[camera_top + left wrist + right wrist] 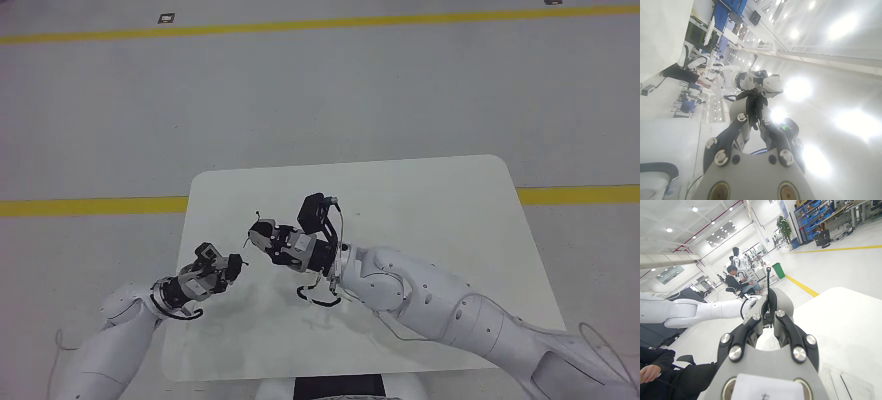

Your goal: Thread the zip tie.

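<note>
A black zip tie (768, 279) stands upright between my right gripper's (768, 300) fingers, its square head uppermost. That gripper is shut on it. From above, the right gripper (262, 238) hovers over the left-middle of the white table (430, 200), and the tie's thin end (258, 218) pokes out past it. My left gripper (232, 265) sits just to its left, nearer the table's front-left corner. In the left wrist view the left gripper (754, 102) has its black pads pressed together on a thin black strip, apparently the zip tie, with the right gripper close behind.
A clear plastic bag (846, 381) with another thin black tie lies flat on the table (838, 323) beside the right arm. The table's right half and back are bare. Grey floor with yellow lines (90, 206) surrounds the table.
</note>
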You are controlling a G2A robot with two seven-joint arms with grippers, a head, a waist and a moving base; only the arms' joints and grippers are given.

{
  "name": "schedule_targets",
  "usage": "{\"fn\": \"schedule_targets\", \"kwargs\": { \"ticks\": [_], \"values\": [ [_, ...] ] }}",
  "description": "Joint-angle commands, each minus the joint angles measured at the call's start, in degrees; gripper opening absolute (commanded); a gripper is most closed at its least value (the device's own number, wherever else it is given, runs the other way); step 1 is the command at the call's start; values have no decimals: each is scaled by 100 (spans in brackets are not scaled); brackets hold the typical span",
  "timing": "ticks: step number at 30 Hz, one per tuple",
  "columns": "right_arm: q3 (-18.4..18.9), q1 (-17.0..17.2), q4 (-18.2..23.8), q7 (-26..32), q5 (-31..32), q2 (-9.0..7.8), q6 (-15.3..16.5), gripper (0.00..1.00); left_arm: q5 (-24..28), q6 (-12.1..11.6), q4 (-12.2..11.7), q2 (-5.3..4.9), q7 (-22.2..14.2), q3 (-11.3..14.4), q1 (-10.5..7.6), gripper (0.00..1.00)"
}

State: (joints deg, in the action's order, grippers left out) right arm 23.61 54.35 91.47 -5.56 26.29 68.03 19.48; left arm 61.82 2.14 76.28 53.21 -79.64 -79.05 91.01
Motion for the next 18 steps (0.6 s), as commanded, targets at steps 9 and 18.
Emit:
{"fn": "schedule_targets", "kwargs": {
  "ticks": [9,18],
  "values": [
    [0,0,0,0,0,0,0,0,-617,-1384,-43,-93,0,138,12,0],
    [0,0,0,0,0,0,0,0,-576,-1543,-87,-82,99,89,-67,0]
  ]
}}
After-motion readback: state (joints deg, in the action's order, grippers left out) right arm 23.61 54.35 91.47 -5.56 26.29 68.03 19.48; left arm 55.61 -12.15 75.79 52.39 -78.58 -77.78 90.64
